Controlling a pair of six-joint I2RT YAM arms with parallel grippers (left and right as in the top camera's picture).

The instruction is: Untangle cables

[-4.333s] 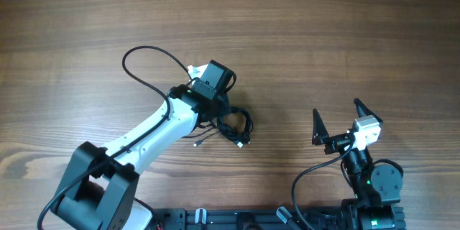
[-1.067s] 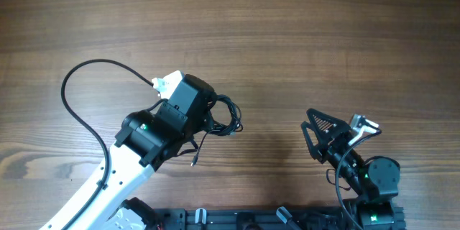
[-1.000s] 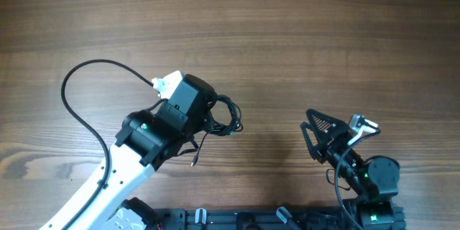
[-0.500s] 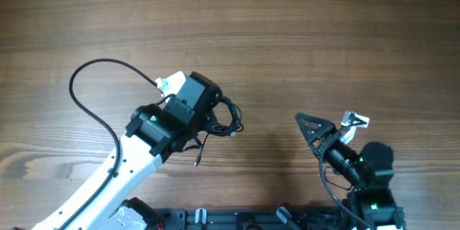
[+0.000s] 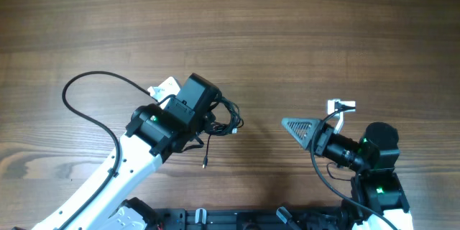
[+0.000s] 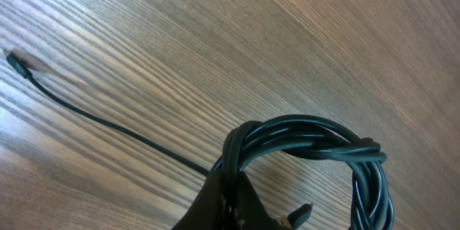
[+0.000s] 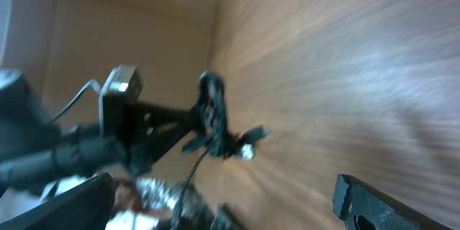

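Pinching a coiled bundle of thin black cables (image 5: 228, 116) at centre frame, the left end effector (image 5: 214, 121) is clamped shut; the right end effector (image 5: 302, 128), lower right above the wooden surface (image 5: 287, 29), gapes open.

brown wooden table (image 5: 302, 36), black rail (image 5: 237, 220) at its near edge

the wood grain runs left to right in the overhead view, darker streaks among lighter bands. the rail, with small clips, lies along the lower edge. in the blurred right wrist view a plain beige wall (image 7: 122, 21) stands beyond the table.
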